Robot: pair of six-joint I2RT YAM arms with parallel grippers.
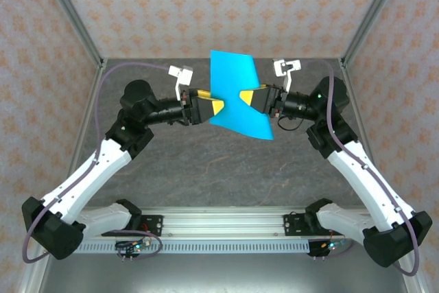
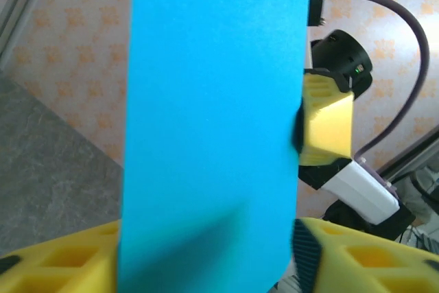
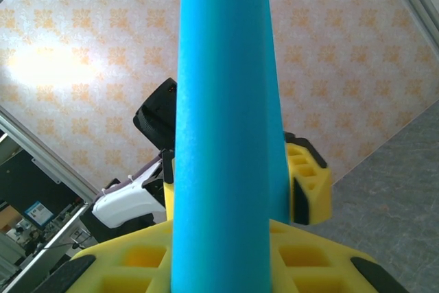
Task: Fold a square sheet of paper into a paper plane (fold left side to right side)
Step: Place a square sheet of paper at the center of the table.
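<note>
The cyan-blue sheet of paper hangs upright in the air over the far half of the table, bent along its length, and both grippers meet at it. My right gripper comes in from the right and is shut on the paper, which rises as a narrow doubled band from between its yellow fingers. My left gripper comes in from the left. In its wrist view the paper faces the camera and spans the gap between its yellow fingers, which stand apart. The right gripper's finger shows behind the sheet.
The grey stone-patterned table top lies below the raised paper. Patterned walls and metal frame posts close in the back and sides. An aluminium rail with both arm bases runs along the near edge.
</note>
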